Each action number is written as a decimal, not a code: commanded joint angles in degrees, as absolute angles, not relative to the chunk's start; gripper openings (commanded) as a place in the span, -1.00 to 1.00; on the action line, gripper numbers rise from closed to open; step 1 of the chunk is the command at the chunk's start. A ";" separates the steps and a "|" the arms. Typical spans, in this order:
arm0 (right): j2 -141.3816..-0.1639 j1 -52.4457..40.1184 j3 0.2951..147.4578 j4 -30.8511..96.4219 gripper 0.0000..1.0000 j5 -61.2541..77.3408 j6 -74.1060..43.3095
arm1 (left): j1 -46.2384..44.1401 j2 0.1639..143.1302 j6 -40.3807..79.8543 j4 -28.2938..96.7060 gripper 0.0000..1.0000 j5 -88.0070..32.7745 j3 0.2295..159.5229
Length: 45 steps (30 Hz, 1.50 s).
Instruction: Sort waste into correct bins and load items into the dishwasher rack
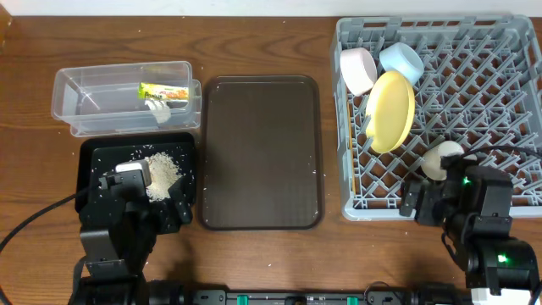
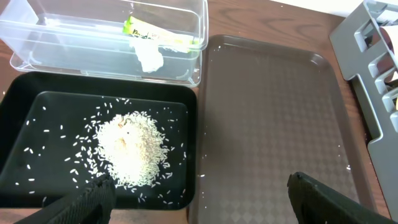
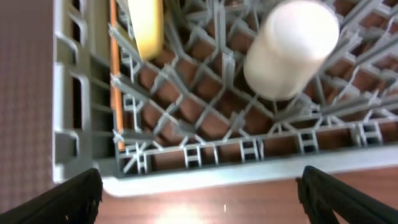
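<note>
**Both grippers empty; waste lies in the bins, dishes sit in the rack**

My left gripper [image 2: 200, 183] hangs with its fingers spread wide and nothing between them, over the near rim of the black tray [image 2: 18, 112], beside the brown serving tray [image 2: 273, 112]. The rice [image 2: 130, 149] lies heaped in the black tray with stray grains scattered round the pile. I judge it the most awkward thing here. It is loose and light, and no pinch would lift it, so moving it would mean pushing the heap or tipping the tray.

Behind it, in the clear tub [image 2: 37, 28], the wrapper [image 2: 155, 36] and the paper scrap [image 2: 149, 57] lie touching. Both look very light and soft. The wrapper is probably slick, so I would pinch one end of it, and I would take the scrap by its crumpled bulk.

My right gripper [image 3: 200, 176] is likewise spread and empty, just outside the near wall of the rack [image 3: 249, 171]. The cup [image 3: 289, 50] rests among the pegs just inside that wall. It looks smooth, stiff and likely to slip, so I would close across its rim wall.

The yellow plate [image 1: 390, 110] stands on edge. The white bowl [image 1: 359, 70] and the light blue bowl [image 1: 401, 61] sit near it at the far corner. All three look rigid and are best held at the rim.

A thin orange-brown line runs along the rack wall nearest the serving tray, and I take it for the chopsticks [image 3: 114, 74]. They look slender and prone to rolling, so I would grip them mid-length.
</note>
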<state>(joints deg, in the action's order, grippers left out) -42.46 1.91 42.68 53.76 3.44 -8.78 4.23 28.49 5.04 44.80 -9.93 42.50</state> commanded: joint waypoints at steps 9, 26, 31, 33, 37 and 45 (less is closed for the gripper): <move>-42.28 1.69 42.52 56.62 0.98 3.03 -9.37 | 4.14 28.34 4.32 44.71 0.82 -9.82 42.11; -14.70 1.41 24.51 28.03 0.98 12.49 0.91 | 4.14 28.34 4.32 44.71 0.83 -9.82 42.11; -4.69 0.99 12.97 13.28 0.99 12.27 0.93 | 4.14 28.34 4.29 44.71 0.83 -9.82 42.11; -2.44 0.99 9.56 8.23 0.99 12.27 0.95 | 4.14 28.34 4.32 44.71 0.83 -9.82 42.11; -0.40 0.80 4.12 -0.23 0.99 10.92 0.95 | 4.14 28.34 4.29 44.71 0.83 -9.82 42.11; -0.32 -2.85 0.32 1.02 0.98 1.69 0.93 | 4.14 28.34 4.29 44.71 0.82 -9.82 42.11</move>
<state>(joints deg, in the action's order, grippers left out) -0.82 -1.37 0.64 -0.45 6.02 0.47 4.23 28.49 4.80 44.77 -9.93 42.24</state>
